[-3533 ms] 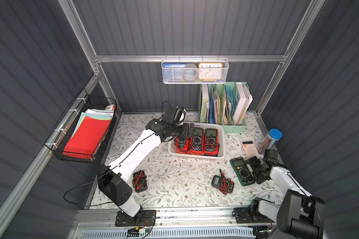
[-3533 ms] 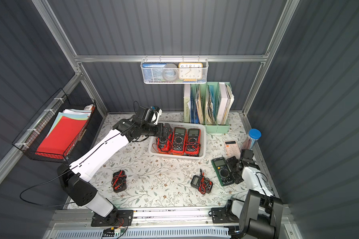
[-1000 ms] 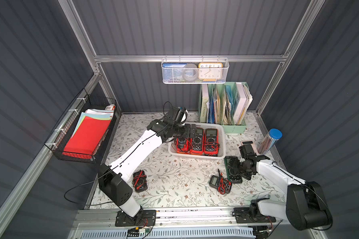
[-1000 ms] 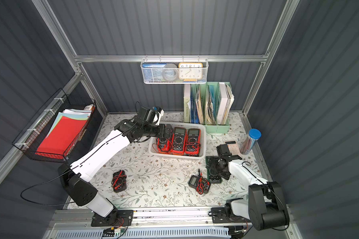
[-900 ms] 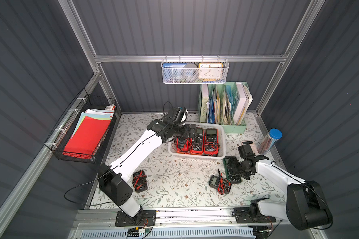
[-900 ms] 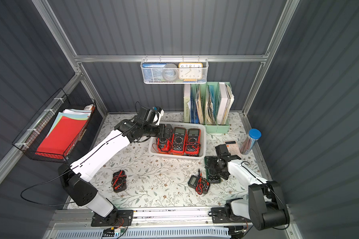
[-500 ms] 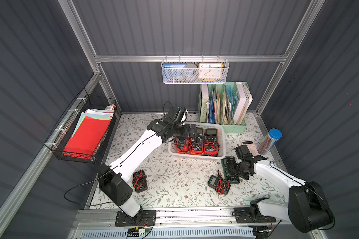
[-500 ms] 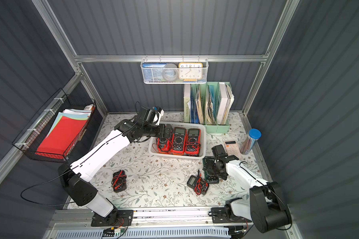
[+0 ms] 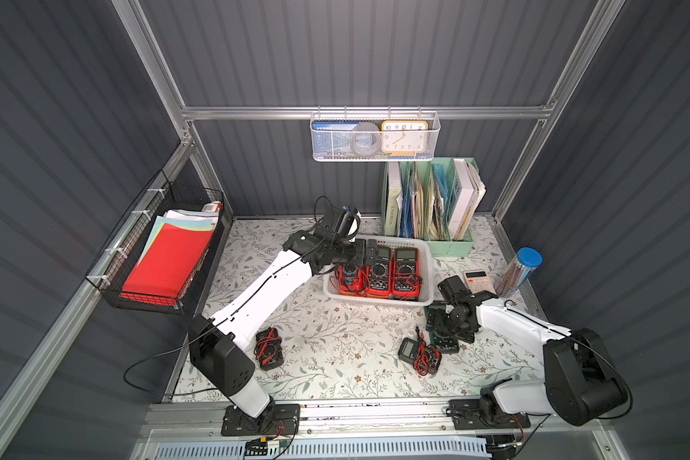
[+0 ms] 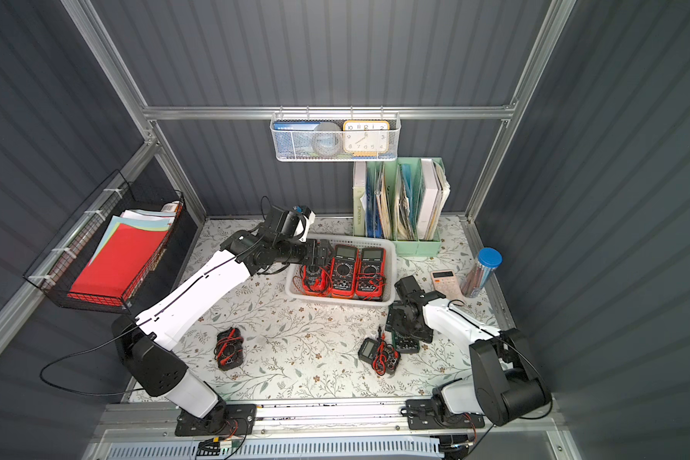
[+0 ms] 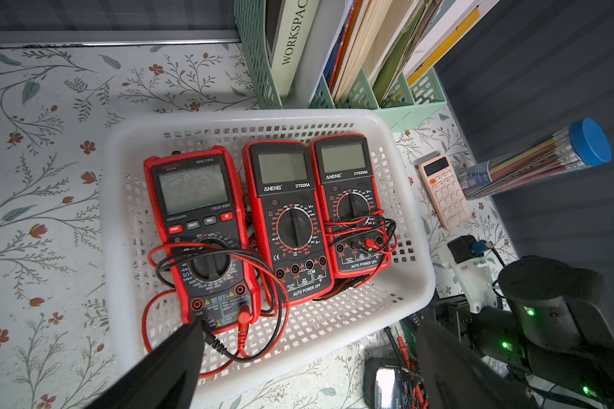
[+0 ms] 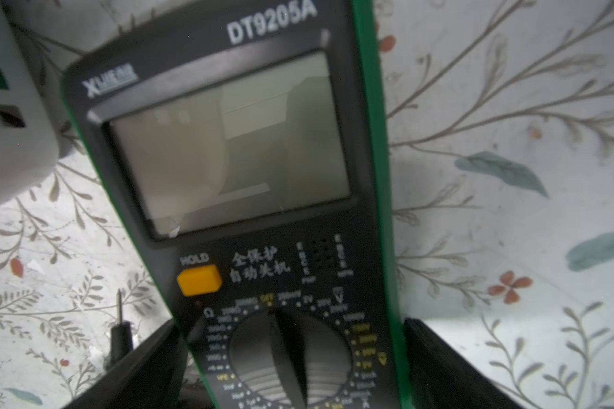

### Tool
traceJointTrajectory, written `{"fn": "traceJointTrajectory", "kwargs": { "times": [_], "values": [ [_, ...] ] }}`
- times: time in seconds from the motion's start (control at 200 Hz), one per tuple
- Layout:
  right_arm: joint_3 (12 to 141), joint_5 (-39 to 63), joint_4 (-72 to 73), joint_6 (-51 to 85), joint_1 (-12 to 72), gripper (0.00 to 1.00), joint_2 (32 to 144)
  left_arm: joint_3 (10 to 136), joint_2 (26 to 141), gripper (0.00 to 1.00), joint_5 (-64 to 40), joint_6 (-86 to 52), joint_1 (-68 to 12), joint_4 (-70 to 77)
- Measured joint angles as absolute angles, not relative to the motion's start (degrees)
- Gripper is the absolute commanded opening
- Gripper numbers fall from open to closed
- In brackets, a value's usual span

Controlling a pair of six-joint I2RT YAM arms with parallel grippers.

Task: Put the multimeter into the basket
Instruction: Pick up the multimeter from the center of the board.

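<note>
On the flowered table (image 9: 335, 330), just off the white basket's (image 11: 249, 118) front right corner, the green multimeter (image 12: 263, 159) lies nearer the basket than seconds ago, with the right gripper (image 12: 289, 324) astride it. In both top views that gripper hides most of it, and whether the jaws pinch it cannot be told. The left gripper (image 11: 309, 327) hangs spread wide over the basket, which holds three red multimeters (image 11: 291, 219) with their leads.

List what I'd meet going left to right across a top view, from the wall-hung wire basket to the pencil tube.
Wire basket → black multimeter → white basket → calculator → pencil tube.
</note>
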State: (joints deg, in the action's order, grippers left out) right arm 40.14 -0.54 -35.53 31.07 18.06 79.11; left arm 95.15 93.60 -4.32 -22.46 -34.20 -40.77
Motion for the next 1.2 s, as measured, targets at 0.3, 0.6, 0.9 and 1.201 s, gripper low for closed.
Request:
{"fn": "traceJointTrajectory", "kwargs": {
  "times": [0.3, 0.6, 0.9, 1.201],
  "values": [
    [41.5, -1.45, -36.88, 31.62, 18.57, 0.59, 79.99, 92.79, 93.62, 0.99, -4.4, -22.46, -34.2, -40.27],
    [41.3, -9.69, -41.3, 35.57, 18.52, 0.54, 71.18, 88.29, 93.62, 0.99, -5.8, -22.7, -34.59, -39.44],
    [45.45, -13.08, -44.91, 36.99, 18.26, 0.51, 63.11, 83.64, 93.82, 0.99, -7.38, -25.26, -37.06, -36.42],
    [54.0, -11.81, -47.27, 37.04, 18.26, 0.5, 61.14, 83.66, 95.46, 0.99, -8.12, -26.76, -37.63, -33.63]
  ]
}}
